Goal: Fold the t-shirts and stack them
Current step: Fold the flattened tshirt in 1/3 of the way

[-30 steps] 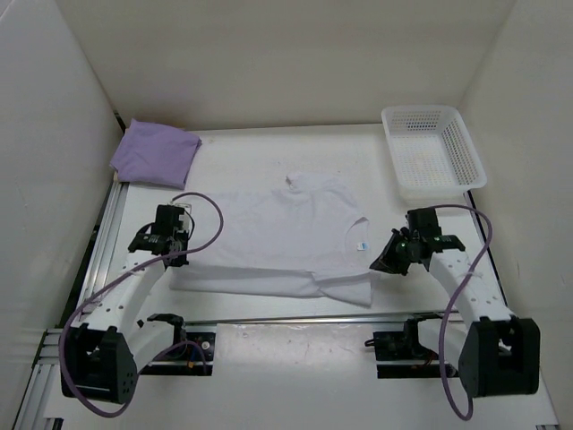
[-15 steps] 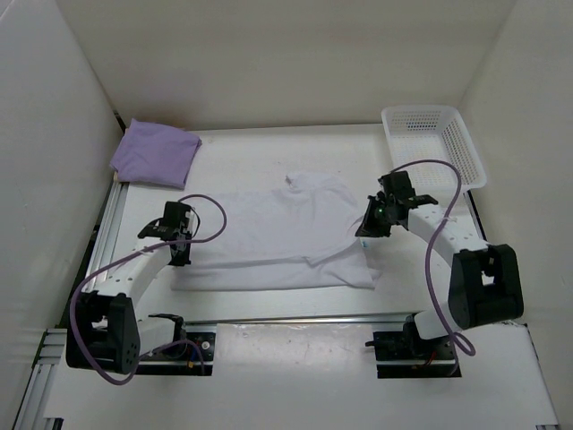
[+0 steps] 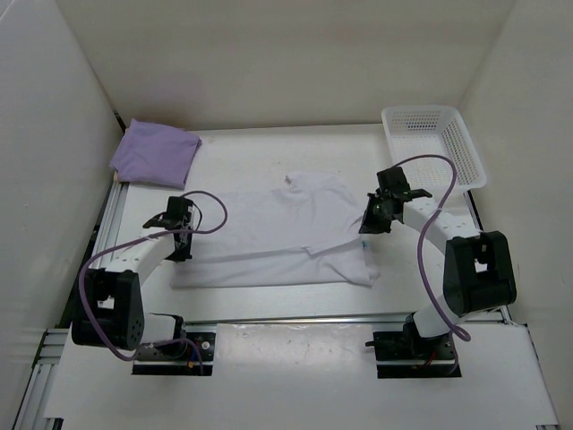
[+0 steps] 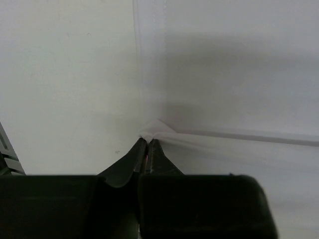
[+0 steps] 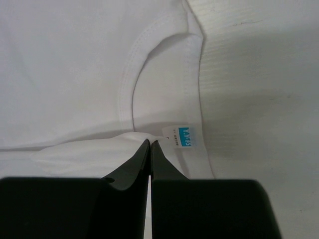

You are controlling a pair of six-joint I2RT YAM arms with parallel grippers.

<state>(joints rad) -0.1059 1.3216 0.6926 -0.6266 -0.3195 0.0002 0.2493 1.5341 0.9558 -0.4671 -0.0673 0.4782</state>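
Two ends pinched: left claw (image 4: 148, 142) clamped on the white t-shirt (image 3: 269, 224) hem corner, right claw (image 5: 150, 143) clamped by its collar, long axis stretched between them

We see the left arm (image 3: 143, 258) and the right arm (image 3: 436, 226) built alike: smooth white links between bulky black joint housings (image 3: 479, 273). A purple cable (image 3: 428, 160) loops beside each arm. Each base (image 3: 407, 345) is black too. Close up, the left gripper (image 4: 148, 142) and the right gripper (image 5: 150, 143) show matte black fingers (image 5: 130, 164), wedge-shaped, tapering to thin tips from a blocky black body.
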